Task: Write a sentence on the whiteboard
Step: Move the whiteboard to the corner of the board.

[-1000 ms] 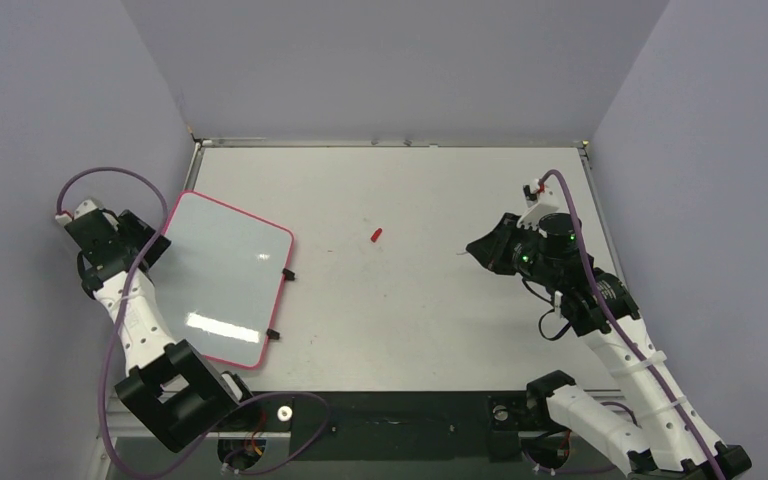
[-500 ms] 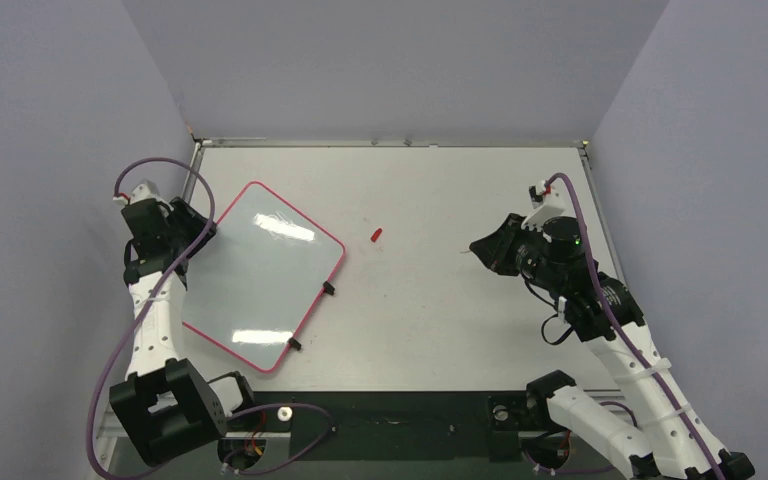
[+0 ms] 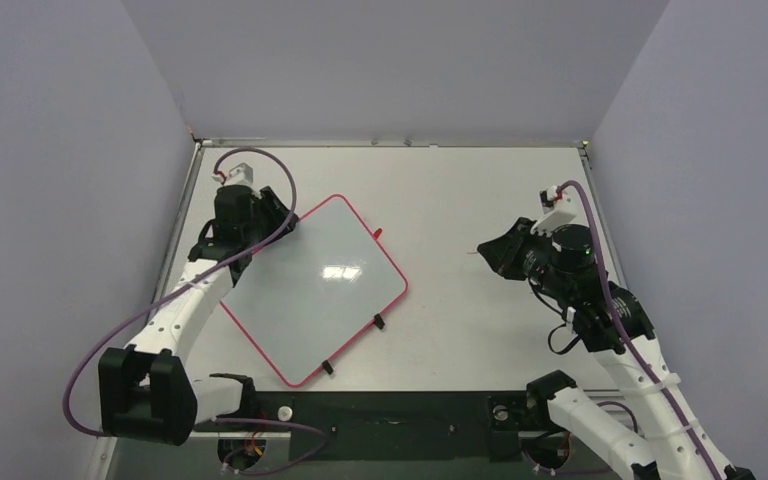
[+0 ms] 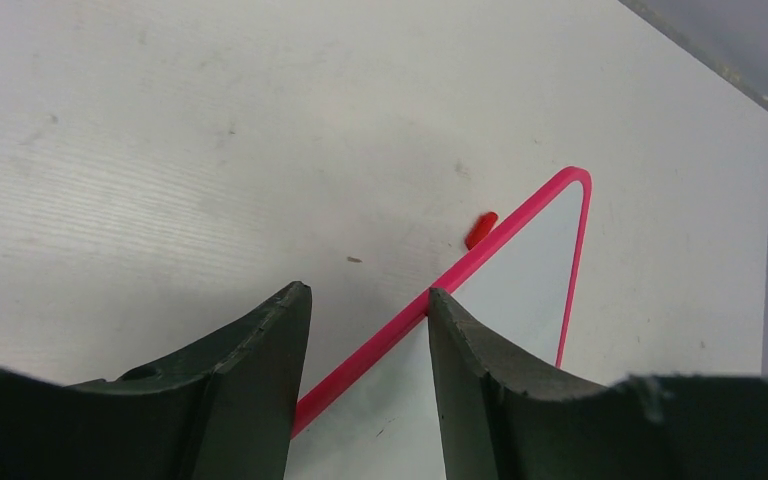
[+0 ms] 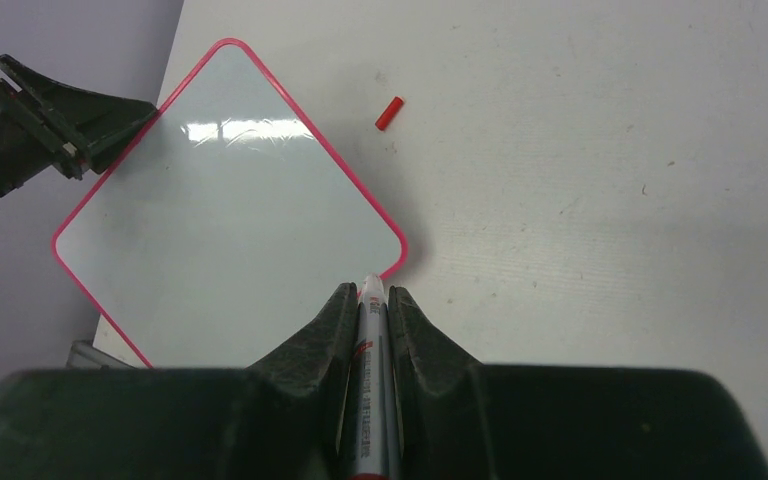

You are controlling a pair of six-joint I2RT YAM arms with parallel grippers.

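The whiteboard [image 3: 315, 285] lies as a diamond at centre-left, glossy white with a red-pink rim. It is blank, and no sentence shows on it. My left gripper [image 3: 278, 215] grips its upper-left edge; in the left wrist view the fingers [image 4: 365, 295] straddle the rim of the whiteboard [image 4: 530, 270]. My right gripper [image 3: 482, 250] hovers at the right, shut on a grey marker [image 5: 371, 330] with its tip uncapped. That tip points toward the whiteboard's [image 5: 220, 210] near corner.
A small red marker cap [image 3: 377, 231] lies on the table touching or just beside the board's upper-right edge; it also shows in both wrist views [image 4: 479, 229] [image 5: 389, 113]. Two black clips [image 3: 379, 321] stick out of the board's lower-right edge. Purple walls enclose the table.
My left arm has swung the whiteboard from the table's left edge toward the centre, turning it into a diamond beside the red cap. My right gripper has shifted slightly right with the marker.
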